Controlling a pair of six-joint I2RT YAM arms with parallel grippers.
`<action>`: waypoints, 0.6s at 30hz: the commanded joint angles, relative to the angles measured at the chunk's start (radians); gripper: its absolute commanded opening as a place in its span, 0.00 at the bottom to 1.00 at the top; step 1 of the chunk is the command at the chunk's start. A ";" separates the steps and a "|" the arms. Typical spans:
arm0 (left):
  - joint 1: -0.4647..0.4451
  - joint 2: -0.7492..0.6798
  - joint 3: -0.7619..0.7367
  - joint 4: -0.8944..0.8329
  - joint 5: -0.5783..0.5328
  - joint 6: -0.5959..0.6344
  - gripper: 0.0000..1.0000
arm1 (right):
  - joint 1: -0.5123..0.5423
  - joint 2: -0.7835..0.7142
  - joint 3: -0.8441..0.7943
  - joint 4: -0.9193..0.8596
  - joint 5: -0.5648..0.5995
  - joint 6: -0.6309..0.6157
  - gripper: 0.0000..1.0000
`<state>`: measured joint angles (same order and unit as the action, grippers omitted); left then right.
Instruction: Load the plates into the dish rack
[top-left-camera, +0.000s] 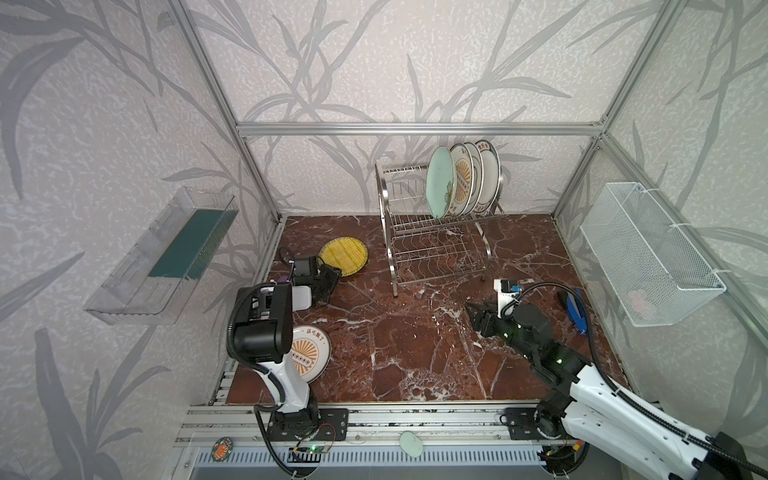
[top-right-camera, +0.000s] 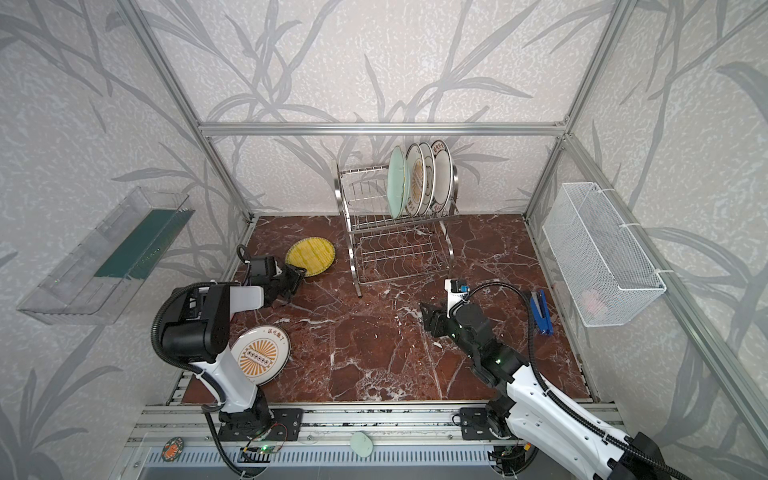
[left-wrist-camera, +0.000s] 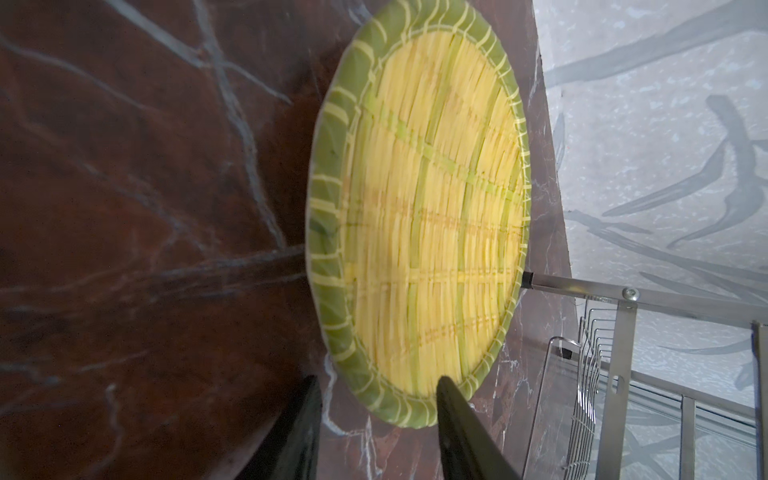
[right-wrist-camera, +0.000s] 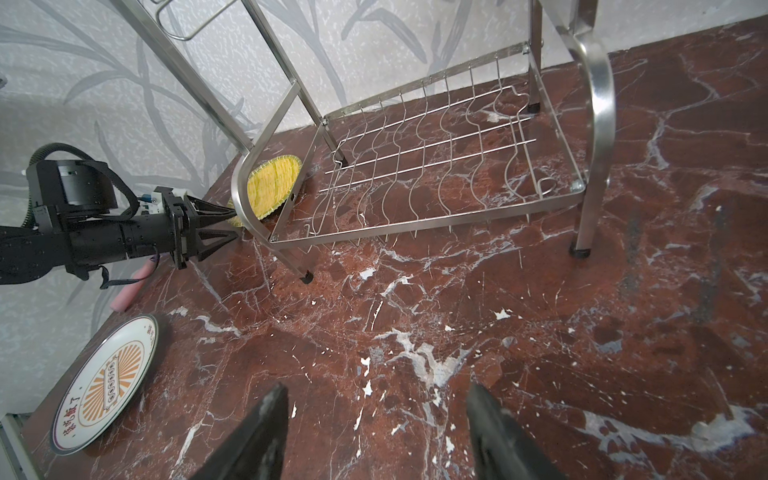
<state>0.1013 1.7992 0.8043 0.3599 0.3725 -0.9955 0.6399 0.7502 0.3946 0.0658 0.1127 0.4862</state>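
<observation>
A yellow ribbed plate lies on the marble table left of the dish rack. My left gripper is at its near rim, open. One finger overlaps the rim and the other stands off it on the table side. Several plates stand in the rack's upper shelf at its right end, with a pale teal plate in front. A white plate with an orange sunburst lies flat beside the left arm's base. My right gripper hovers open and empty over bare marble.
A white mesh basket hangs on the right wall and a clear plastic tray on the left wall. A blue tool lies near the right table edge. A pink object lies under the left arm.
</observation>
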 joint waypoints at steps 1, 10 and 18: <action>0.008 0.025 0.030 0.034 -0.018 -0.021 0.43 | -0.006 -0.021 -0.010 -0.007 0.013 0.001 0.67; 0.010 0.062 0.054 0.044 -0.026 -0.041 0.40 | -0.017 -0.044 -0.017 -0.020 0.018 0.000 0.67; 0.013 0.090 0.056 0.077 -0.042 -0.074 0.38 | -0.027 -0.047 -0.023 -0.020 0.017 0.002 0.67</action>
<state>0.1070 1.8645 0.8433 0.4049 0.3557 -1.0393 0.6193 0.7170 0.3817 0.0467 0.1223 0.4862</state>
